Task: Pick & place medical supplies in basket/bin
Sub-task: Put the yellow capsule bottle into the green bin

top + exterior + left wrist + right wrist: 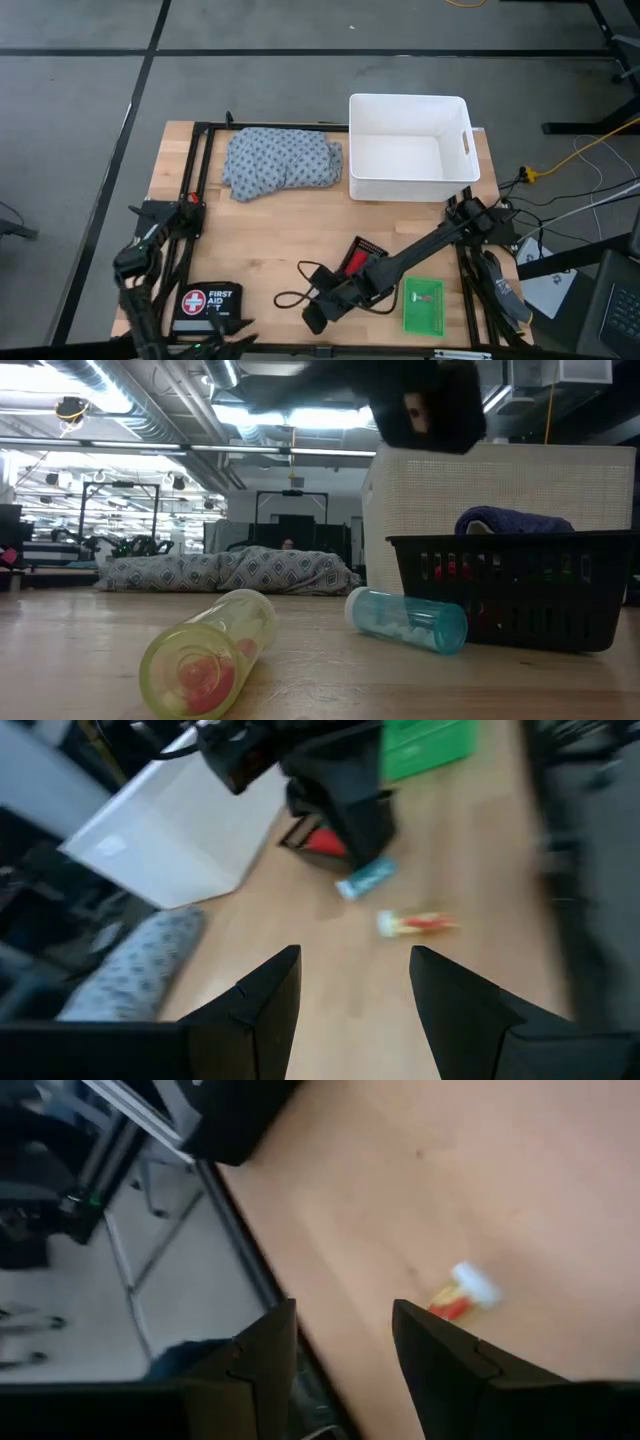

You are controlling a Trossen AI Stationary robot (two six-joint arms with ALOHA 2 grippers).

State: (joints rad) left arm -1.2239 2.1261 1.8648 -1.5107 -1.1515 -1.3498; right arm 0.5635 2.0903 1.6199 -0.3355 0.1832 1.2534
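A clear yellow-green tube (205, 655) with red contents and a clear blue tube (405, 620) with pale contents lie on their sides on the table. The left wrist view shows both, the blue tube (365, 878) and the yellow-green tube (415, 923), next to the black mesh tray (510, 590). My right gripper (340, 1315) is open and hovers over the table's near part, with the yellow-green tube (462, 1292) just ahead of its fingers. My left gripper (355, 960) is open and raised at the table's near left. The blue-grey dotted cloth (282, 162) lies bunched left of the white tub (410, 145).
The green tray (422, 303) sits near the table's near right edge, beside the black mesh tray (360, 260), which holds red items. The black FIRST AID KIT pouch (205, 300) lies at the near left. A black frame (195, 180) runs along the table's edges.
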